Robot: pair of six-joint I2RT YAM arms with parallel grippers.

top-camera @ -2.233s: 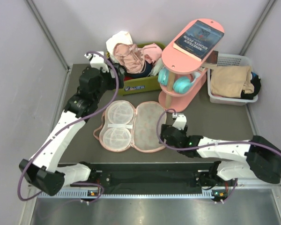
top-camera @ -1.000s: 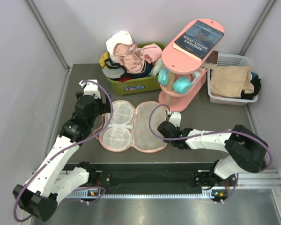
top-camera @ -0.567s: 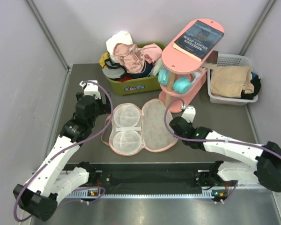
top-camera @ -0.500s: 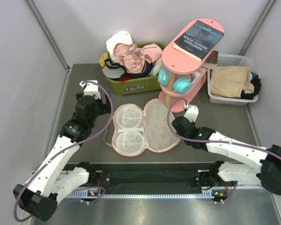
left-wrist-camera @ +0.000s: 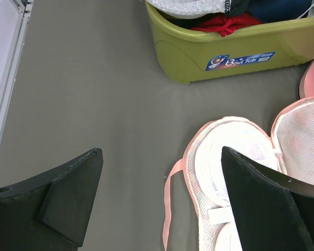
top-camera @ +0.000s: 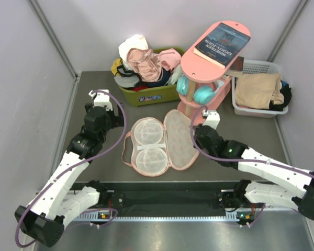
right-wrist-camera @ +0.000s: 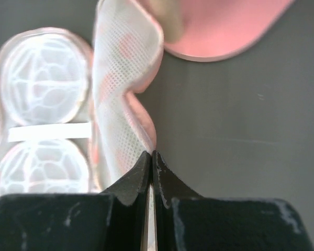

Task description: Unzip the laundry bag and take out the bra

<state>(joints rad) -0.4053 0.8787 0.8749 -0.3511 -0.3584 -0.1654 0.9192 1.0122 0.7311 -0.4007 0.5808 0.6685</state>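
Laundry bag (top-camera: 159, 144) lies unzipped and spread open at mid-table (top-camera: 94, 162), its two halves side by side, just in front of the green tub (top-camera: 152, 94) and beside the foot of the pink stand (top-camera: 209, 68). In the left half we see two round white mesh cups with a white band across them; the right half is peach with small prints. Right gripper (right-wrist-camera: 152, 157) has its fingers pressed together on the rim of the right half, which curls upward at the pinch. Left gripper (left-wrist-camera: 161, 157) hangs with its fingers spread wide over bare table, left of the bag and touching nothing; the thin pink loop (left-wrist-camera: 170, 209) lies below it. The tub is heaped with clothing.
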